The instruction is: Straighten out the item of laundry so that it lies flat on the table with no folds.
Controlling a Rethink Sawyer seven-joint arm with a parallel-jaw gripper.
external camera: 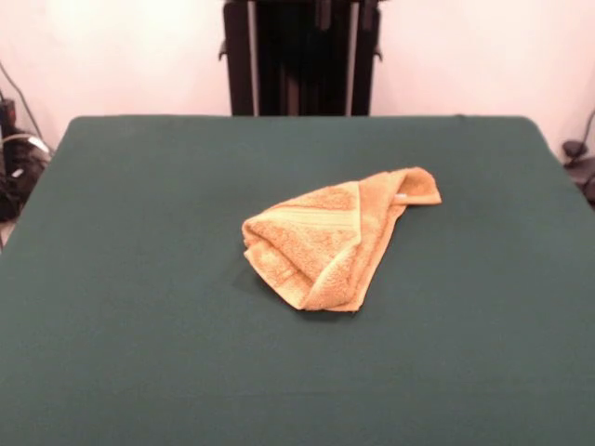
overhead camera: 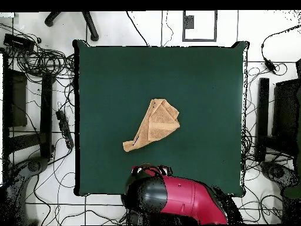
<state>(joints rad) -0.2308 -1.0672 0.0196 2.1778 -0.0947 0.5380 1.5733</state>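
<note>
Dark green cloth fills the foreground, the bare near part of the table stretching to the camera with nothing lying on it. Near the middle of that surface sits the towel, a golden-orange terry piece bunched into a rough wedge rather than spread flat. Its broad, folded end lies toward the camera and to the left in the front view, where several layers are doubled over one another; a paler woven band runs across the upper layer. From that mass the cloth narrows up and to the right into a rolled, tapering tail, and a small white label shows near its tip.

Seen from above, the towel has the same wedge shape, its wide end pointing away from the robot's base and its thin tail reaching toward the table's robot-side edge without touching it. Green cloth surrounds it on every side, well clear of all four edges.

At the bottom of the overhead view the red and black arm is drawn back over the table's edge, apart from the towel. The gripper itself can only faintly be made out, but its jaws are wide open. Cables lie on the floor around the table.
</note>
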